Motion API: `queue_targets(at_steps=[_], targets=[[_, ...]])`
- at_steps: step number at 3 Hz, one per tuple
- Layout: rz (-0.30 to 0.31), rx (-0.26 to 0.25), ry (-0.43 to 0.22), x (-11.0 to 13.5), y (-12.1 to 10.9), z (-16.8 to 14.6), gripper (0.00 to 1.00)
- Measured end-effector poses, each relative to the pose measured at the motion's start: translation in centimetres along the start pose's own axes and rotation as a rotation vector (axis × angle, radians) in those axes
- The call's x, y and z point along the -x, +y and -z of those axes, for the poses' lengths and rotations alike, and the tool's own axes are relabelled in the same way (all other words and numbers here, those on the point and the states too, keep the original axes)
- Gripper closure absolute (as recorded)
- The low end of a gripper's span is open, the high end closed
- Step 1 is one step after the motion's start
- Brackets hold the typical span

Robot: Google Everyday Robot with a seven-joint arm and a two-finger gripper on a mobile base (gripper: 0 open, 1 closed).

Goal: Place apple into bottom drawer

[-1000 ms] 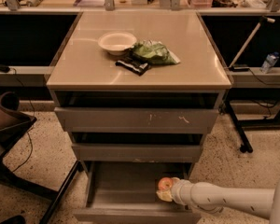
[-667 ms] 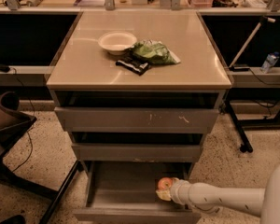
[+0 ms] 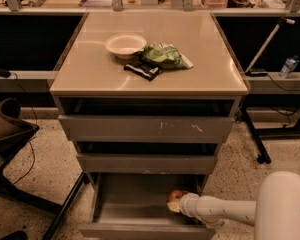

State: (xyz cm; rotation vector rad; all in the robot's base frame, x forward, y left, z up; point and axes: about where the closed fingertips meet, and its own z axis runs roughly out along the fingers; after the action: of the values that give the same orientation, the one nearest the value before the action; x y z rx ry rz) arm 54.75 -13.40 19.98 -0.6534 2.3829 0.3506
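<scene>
The tool [image 3: 174, 205] is seen inside the open bottom drawer [image 3: 132, 201], at its right side, against the apple [image 3: 176, 194]; its grip state cannot be determined.

Cannot see the underside of the small round red-orange apple [image 3: 177, 194], covered by the white gripper [image 3: 174, 206] inside the grey metal bottom drawer [image 3: 132, 204].

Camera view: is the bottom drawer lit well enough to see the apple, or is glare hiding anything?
In the camera view the bottom drawer is dim, shaded by the middle drawer, yet the apple shows reddish toward the picture's right, against the gripper inside the drawer; the cabinet top has only a soft sheen, hiding nothing.
</scene>
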Motion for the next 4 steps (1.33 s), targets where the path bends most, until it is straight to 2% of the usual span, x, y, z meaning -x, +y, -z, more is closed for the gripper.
queue_targets(at_steps=[1,3,4], targets=[[-0.034,-0.005,0.017,-1.6,-0.6,-2.3,1.00],[-0.030,0.040,0.110,-4.7,1.1,-6.5,1.00],[-0.026,0.042,0.111,-4.7,1.3,-6.6,0.81]])
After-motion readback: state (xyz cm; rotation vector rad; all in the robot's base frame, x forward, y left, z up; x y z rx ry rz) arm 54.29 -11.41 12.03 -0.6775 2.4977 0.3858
